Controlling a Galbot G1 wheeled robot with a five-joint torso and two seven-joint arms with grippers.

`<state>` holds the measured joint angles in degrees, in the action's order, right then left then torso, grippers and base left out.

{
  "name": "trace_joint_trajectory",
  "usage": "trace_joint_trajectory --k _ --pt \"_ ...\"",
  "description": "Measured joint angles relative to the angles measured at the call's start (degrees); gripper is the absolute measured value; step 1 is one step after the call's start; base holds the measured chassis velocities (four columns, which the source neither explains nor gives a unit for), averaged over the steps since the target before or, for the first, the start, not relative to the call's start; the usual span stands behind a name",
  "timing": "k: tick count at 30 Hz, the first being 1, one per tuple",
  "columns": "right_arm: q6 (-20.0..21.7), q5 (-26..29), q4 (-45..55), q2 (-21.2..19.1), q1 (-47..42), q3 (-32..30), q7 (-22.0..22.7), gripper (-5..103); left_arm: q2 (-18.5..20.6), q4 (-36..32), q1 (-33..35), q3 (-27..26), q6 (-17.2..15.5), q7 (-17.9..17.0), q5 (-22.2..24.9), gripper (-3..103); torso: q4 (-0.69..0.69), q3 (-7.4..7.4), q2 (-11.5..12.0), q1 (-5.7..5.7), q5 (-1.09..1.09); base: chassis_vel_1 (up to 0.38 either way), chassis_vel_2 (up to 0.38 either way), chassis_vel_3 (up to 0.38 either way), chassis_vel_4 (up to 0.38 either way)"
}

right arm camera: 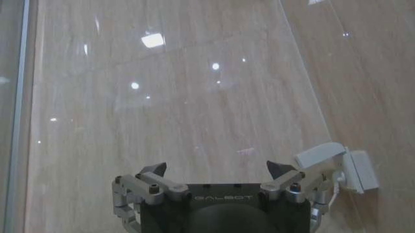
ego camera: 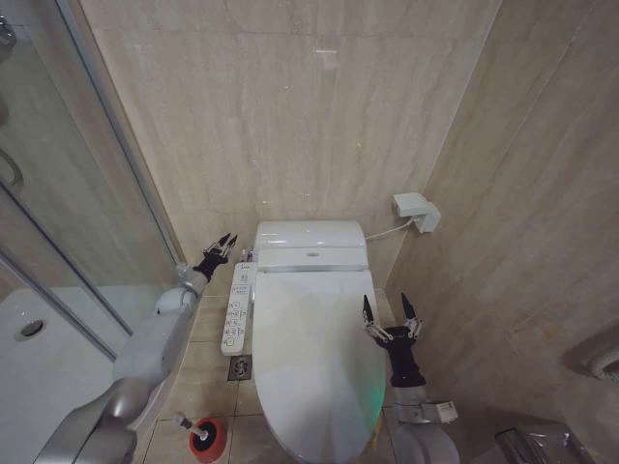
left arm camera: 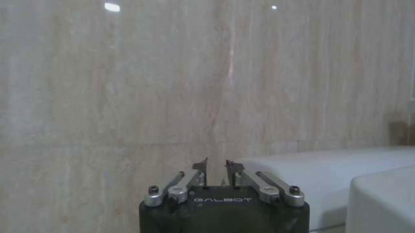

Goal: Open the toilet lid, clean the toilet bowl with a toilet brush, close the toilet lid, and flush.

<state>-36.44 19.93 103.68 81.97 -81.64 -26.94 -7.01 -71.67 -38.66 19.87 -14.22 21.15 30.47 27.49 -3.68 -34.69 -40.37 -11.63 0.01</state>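
1. The toilet lid lies shut at lower centre, its long axis running toward the frame's bottom edge.
2. The right gripper, jaws spread wide, hovers just beside the lid's right edge, the nearer arm.
3. The left gripper, jaws nearly closed and empty, sits by the tank.
4. The toilet brush stands at lower left in its red holder; nothing blocks the lid.
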Motion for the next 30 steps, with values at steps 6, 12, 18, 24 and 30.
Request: trace_joint_trajectory --k 6,12,18,24,30 --pt "-0.09 0.32 0.29 -0.14 0.14 -0.12 -0.02 100 0.24 2.48 -1.94 0.59 -0.83 2.73 -3.97 3 0.02 0.0 0.0 0.0 -0.02 0.0 0.0 0.0 0.0" --pt "-0.09 0.33 0.1 0.1 0.38 0.14 -0.06 100 1.82 4.84 -3.56 2.13 -0.91 6.46 -7.77 0 0.02 0.0 0.0 0.0 -0.01 0.0 0.0 0.0 0.0" --pt "-0.13 0.38 0.09 0.1 0.43 0.23 -0.11 100 2.56 6.97 -4.94 3.54 -0.22 9.32 -11.24 0 0.0 0.0 0.0 0.0 -0.01 0.0 0.0 0.0 0.0" --pt "-0.17 0.46 -0.02 0.19 0.44 0.32 -0.14 100 2.29 9.97 -6.3 4.58 0.19 9.74 -13.43 0 0.0 0.0 0.0 0.0 -0.01 0.0 0.0 0.0 0.0" --pt "-0.19 0.52 -0.13 0.27 0.36 0.36 -0.12 100 2.12 10.67 -6.62 5.28 0.25 9.72 -14.0 0 0.0 0.01 0.0 0.0 0.0 0.0 0.0 0.0 0.0"
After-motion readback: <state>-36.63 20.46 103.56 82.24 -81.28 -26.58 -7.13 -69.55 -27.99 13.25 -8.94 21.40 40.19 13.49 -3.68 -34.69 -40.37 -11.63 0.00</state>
